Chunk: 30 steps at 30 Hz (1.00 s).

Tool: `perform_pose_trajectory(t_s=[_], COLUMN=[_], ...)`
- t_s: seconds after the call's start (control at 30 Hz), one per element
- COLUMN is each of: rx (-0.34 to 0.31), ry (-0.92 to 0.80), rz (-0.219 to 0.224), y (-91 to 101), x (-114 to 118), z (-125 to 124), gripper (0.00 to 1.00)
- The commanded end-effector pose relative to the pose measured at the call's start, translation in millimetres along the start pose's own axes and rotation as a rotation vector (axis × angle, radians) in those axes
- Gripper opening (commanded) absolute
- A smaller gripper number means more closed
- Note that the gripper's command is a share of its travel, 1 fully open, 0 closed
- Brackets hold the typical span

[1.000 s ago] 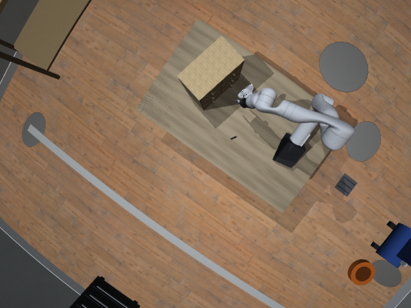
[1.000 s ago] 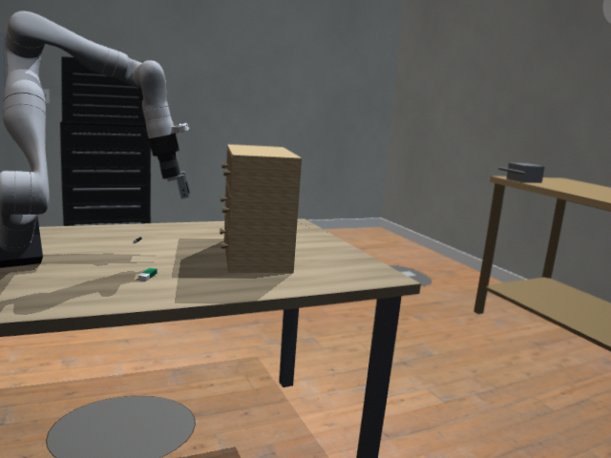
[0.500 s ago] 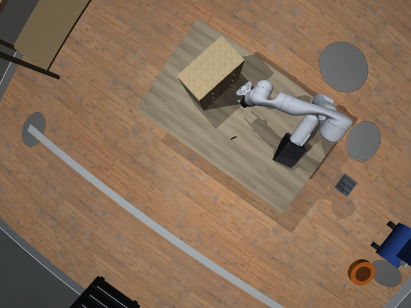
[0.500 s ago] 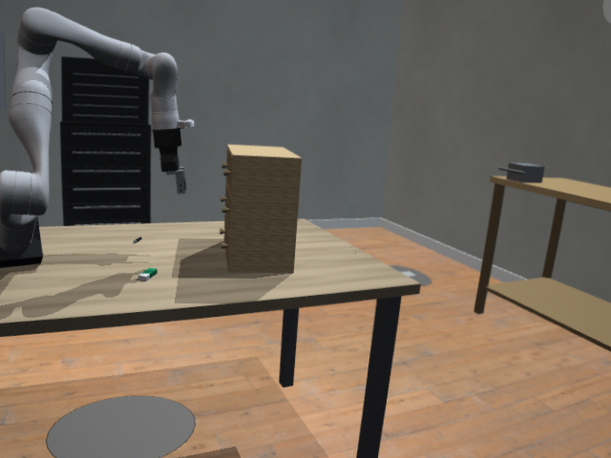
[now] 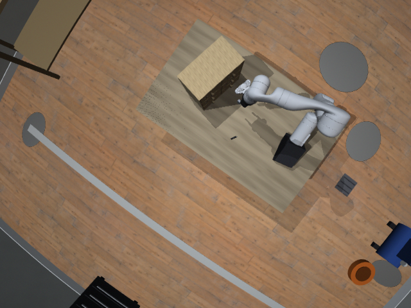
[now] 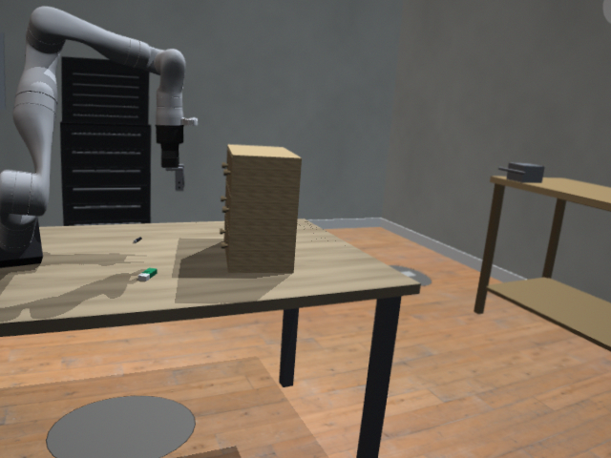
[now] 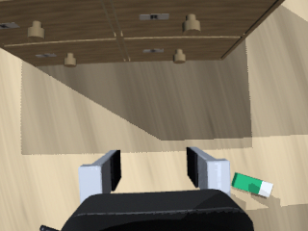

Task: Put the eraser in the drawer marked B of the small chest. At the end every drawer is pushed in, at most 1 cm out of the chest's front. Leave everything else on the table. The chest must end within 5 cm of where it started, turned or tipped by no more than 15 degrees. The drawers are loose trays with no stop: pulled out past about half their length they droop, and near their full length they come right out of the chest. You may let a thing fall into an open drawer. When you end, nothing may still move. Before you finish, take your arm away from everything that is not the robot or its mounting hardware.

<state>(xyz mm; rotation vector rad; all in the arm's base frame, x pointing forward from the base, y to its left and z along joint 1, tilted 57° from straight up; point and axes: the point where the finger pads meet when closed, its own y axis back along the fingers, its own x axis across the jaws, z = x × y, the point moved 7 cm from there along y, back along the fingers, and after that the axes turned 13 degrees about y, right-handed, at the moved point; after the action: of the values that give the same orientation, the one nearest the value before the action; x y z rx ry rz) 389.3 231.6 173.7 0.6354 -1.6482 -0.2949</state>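
Open hand (image 6: 179,184) (image 7: 153,162) above the counter (image 5: 212,149) (image 6: 207,290) (image 7: 144,178), near the wood-grained chest (image 5: 211,71) (image 6: 263,212) (image 7: 130,29).

The pale, blocky fingers have flat black inner pads and stand wide apart, gripping nothing and touching nothing. The chest is an upright box with round, stubby knobs on its drawer fronts. The eraser (image 6: 147,274) (image 7: 252,185), a small block, part green and part white, lies flat on the streaked wooden counter, outside the chest; a small dark object (image 5: 234,137) (image 6: 137,239) lies well apart from it.

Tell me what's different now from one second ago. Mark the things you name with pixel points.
The arm's wrist (image 5: 260,83) (image 6: 171,66) has moved up and toward the chest (image 5: 210,67) (image 6: 263,212) (image 7: 77,21), and the gripper (image 5: 241,101) (image 6: 179,186) (image 7: 153,162) has swung from a tilt to pointing about straight down. Nothing was picked up; it stands open. The chest, the eraser (image 6: 147,274) (image 7: 252,185) and the small dark item (image 5: 234,137) (image 6: 137,239) stayed put.
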Motion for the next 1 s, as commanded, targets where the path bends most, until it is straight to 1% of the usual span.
perform_pose_trajectory(t_s=[0.0, 0.17, 0.27, 0.97], rx=[-0.013, -0.013, -0.027, -0.030], ry=[-0.011, -0.011, -0.011, -0.011], rz=[-0.003, -0.007, -0.008, -0.011], y=[2.4, 3.5, 4.0, 5.0], x=[3.3, 2.8, 3.3, 3.2], z=[-2.8, -5.4, -3.5, -4.8], gripper=[1.00, 1.00, 1.00, 1.00])
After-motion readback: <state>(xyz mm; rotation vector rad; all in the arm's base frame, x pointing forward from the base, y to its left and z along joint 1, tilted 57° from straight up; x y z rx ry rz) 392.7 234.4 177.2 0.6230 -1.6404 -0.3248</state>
